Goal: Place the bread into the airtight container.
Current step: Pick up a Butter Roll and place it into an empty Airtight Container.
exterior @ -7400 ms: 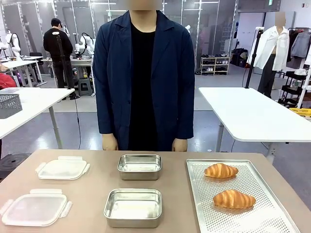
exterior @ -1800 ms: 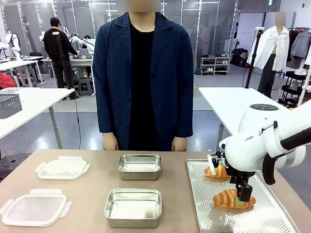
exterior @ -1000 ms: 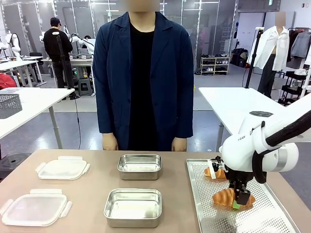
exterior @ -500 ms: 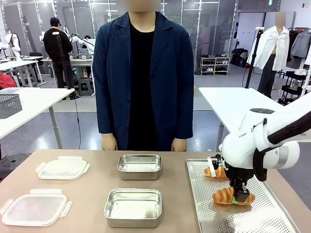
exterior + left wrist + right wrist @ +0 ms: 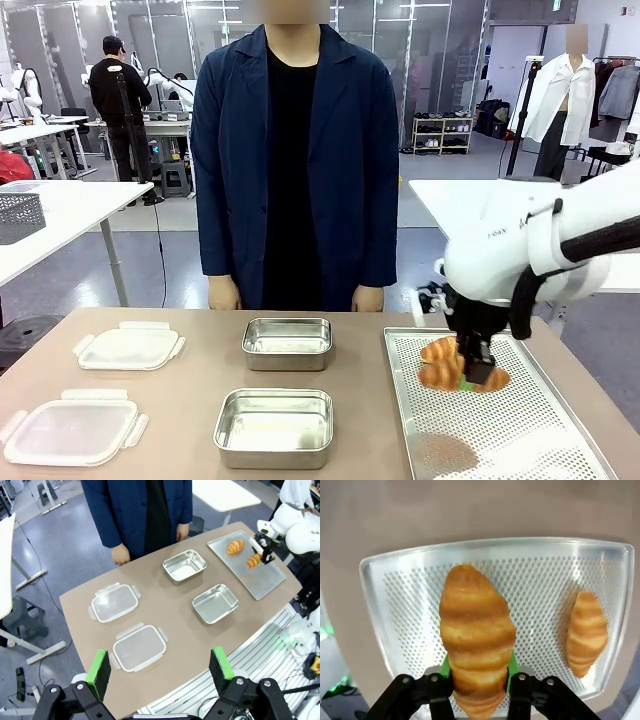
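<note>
My right gripper (image 5: 470, 376) is shut on a golden croissant (image 5: 495, 380), the bread, and holds it a little above the perforated metal tray (image 5: 540, 430). In the right wrist view the croissant (image 5: 476, 640) sits between the green pads of that gripper (image 5: 477, 672). A second croissant (image 5: 587, 630) lies on the tray (image 5: 410, 610) behind it. Two open steel containers stand mid-table, one near (image 5: 274, 427) and one far (image 5: 287, 343). My left gripper (image 5: 160, 665) hangs open high above the table's near side, nothing between its pads.
Two clear plastic lids (image 5: 128, 347) (image 5: 70, 430) lie on the table's left. A person in a dark jacket (image 5: 295, 160) stands at the far edge, hands down by the table. From above, the tray (image 5: 260, 580) lies right of the containers (image 5: 216, 603).
My right gripper closed on the near croissant and lifted it off the tray, moving up and slightly left. The person and the containers have stayed put.
</note>
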Tool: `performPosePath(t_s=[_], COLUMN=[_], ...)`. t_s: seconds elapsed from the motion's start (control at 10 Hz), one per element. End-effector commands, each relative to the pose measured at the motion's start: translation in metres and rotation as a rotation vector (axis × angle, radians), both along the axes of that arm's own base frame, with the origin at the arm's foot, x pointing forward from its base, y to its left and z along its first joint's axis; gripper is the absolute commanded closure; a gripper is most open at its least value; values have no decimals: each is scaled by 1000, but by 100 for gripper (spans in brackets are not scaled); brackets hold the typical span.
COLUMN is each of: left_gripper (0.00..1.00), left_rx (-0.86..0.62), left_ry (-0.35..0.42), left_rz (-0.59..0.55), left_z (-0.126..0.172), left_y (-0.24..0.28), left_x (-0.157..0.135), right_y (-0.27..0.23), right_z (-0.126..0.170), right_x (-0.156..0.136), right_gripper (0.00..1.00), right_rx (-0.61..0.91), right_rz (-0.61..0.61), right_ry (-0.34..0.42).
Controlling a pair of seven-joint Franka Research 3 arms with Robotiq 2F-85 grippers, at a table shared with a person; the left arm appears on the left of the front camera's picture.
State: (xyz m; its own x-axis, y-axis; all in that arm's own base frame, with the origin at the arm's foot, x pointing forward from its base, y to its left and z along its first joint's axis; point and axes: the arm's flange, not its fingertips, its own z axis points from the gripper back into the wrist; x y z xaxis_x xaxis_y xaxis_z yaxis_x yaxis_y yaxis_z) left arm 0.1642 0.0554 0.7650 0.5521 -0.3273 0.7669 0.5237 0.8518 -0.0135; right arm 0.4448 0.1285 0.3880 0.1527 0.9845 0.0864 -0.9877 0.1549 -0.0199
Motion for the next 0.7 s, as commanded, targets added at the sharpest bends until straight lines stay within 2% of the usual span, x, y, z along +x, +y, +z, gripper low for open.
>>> performPosePath(t_s=[0.0, 0.1, 0.3, 0.6], left_gripper=[0, 0, 0, 0], left_rx=[-1, -1, -1, -1], left_ry=[-4, -4, -4, -4], left_rz=[-7, -7, -7, -7], left_z=[2, 2, 2, 2], left_y=[0, 0, 0, 0], left_x=[-1, -1, -1, -1], right_y=[54, 86, 152, 220], right_z=[15, 20, 21, 9], right_x=[5, 7, 1, -10], right_gripper=[57, 57, 57, 57], right_rx=[24, 28, 47, 29], right_rz=[-35, -35, -1, 82], right_ry=[33, 29, 76, 94])
